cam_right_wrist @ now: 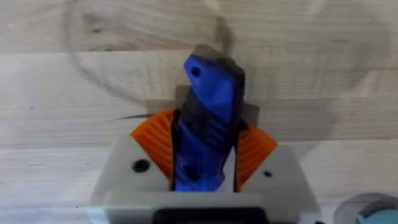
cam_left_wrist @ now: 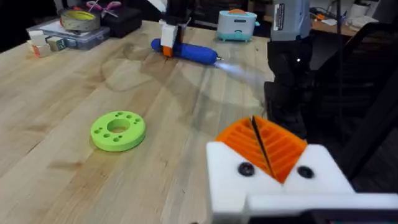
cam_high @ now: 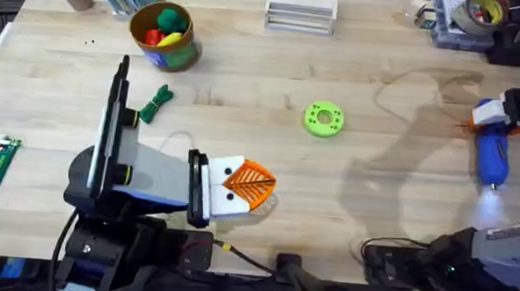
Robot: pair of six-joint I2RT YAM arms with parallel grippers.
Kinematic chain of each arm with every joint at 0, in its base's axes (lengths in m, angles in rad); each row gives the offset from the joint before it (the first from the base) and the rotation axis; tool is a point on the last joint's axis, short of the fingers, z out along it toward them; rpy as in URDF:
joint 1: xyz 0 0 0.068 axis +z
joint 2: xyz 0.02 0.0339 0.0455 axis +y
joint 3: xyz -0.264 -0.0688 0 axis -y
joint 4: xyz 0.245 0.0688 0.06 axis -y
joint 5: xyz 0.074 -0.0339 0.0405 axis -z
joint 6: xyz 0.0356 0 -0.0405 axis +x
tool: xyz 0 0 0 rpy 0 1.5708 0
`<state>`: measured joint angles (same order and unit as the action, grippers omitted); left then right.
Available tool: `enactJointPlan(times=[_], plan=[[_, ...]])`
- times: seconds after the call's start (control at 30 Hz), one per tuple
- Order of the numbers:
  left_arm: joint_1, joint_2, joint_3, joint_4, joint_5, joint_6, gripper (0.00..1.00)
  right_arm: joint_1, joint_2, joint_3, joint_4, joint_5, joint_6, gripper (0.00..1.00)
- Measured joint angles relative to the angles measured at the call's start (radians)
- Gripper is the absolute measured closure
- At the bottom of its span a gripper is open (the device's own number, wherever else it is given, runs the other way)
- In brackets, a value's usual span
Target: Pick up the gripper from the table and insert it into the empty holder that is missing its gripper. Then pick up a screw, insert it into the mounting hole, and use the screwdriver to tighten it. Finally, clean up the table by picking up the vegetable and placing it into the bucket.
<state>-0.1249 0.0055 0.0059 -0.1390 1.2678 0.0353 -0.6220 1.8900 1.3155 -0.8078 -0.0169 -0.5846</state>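
The right gripper (cam_right_wrist: 205,158) clamps the screwdriver (cam_high: 493,153) at the table's right edge, far from the left gripper (cam_high: 243,189), whose orange pads are pressed together, so the tool may slip or tilt during the approach.

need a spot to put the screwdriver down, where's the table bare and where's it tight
Bare wood lies between the green disc and the screwdriver held by the right tool, and along the middle between the bucket and the white stack. It is tight around the vegetable beside the left arm, and at the cluttered far right corner.
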Motion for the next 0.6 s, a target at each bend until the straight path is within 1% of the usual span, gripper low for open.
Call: enactJointPlan(times=[0.1,0.17,0.23,0.27,0.6], plan=[[0.0,0.0,0.0,0.0,0.0,0.0,0.996,0.0,0.0,0.0,0.002,-0.008,-0.001,0.697],[0.0,0.0,0.0,0.0,0.0,0.0,0.996,0.0,0.001,0.0,0.003,-0.018,-0.004,0.85],[0.0,0.0,0.0,0.0,0.0,0.0,0.996,0.0,0.004,0.0,0.007,-0.026,-0.005,0.968],[0.0,0.0,0.0,0.0,0.0,0.0,0.996,0.0,0.004,0.0,0.011,-0.028,-0.004,0.981],[0.0,0.0,0.0,0.0,0.0,0.0,0.996,0.0,0.004,0.0,0.005,-0.03,-0.004,0.971]])
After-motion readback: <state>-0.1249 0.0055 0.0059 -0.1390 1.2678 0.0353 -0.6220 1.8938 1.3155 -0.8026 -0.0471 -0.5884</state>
